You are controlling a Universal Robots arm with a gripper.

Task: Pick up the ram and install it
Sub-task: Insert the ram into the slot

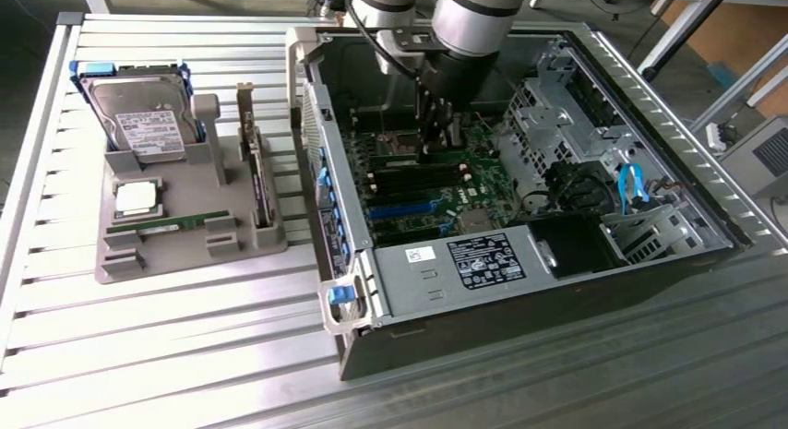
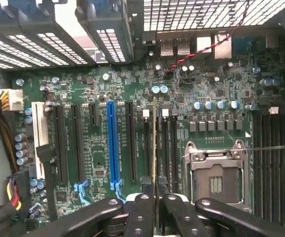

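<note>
Grip on the ram (image 2: 154, 148) is plain in the wrist view: the tool (image 2: 154, 197) is closed around the middle of the slim stick, with a black finger (image 2: 141, 212) pressed against each flat side. The ram is seen edge-on as a thin pale line running away from the fingers over the motherboard (image 2: 98, 84). It lies parallel to a group of long black slots with white latches (image 2: 165, 112), with slots on either side of its line. Whether its lower edge touches a slot cannot be told. Just beside that group sits the CPU socket (image 2: 216, 177) with its metal frame, and past the socket stand more long black slots (image 2: 270, 158). On the other side of the ram are a blue slot (image 2: 111, 143) and, further off, a white slot (image 2: 39, 138). A red and black twisted wire (image 2: 206, 49) runs across the far part of the board.

In the exterior view the arm (image 1: 474, 23) reaches down into the open computer case (image 1: 407, 272), which lies on its side on the slatted metal worktop (image 1: 185, 355). Well apart from the case, toward the exterior view's left, a grey tray (image 1: 185, 258) holds a second green stick (image 1: 173, 224) lying flat, a processor chip (image 1: 136, 196), a hard drive (image 1: 148, 115) and an upright expansion card (image 1: 256, 171).
</note>
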